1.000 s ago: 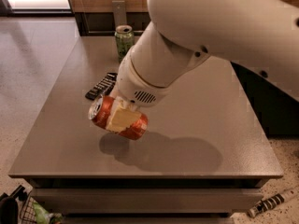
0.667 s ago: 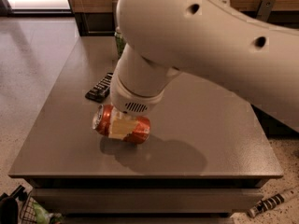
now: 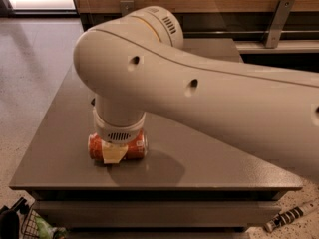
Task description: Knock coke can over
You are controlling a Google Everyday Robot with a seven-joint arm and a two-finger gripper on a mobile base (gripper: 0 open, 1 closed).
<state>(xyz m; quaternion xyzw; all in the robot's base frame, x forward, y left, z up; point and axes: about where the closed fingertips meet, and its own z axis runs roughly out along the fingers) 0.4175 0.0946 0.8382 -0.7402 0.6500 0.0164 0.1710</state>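
The coke can [image 3: 135,147], red with a silver end, lies on its side on the grey table [image 3: 55,133] near the front left. My gripper [image 3: 115,152] comes straight down onto it from the white wrist above. One cream finger [image 3: 113,156] crosses the front of the can and the other is hidden behind it. The gripper is shut on the can, which rests on the table top. My big white arm fills the right and middle of the view and hides the back of the table.
The table's front edge [image 3: 149,186] is just in front of the can. A wire basket [image 3: 30,225] sits on the floor at the bottom left and a striped stick [image 3: 291,217] at the bottom right. A wooden wall with a dark shelf [image 3: 224,24] runs behind.
The can was held tilted above the table; now it is lower and lies on its side on the table top. The arm has swung across and covers more of the view.
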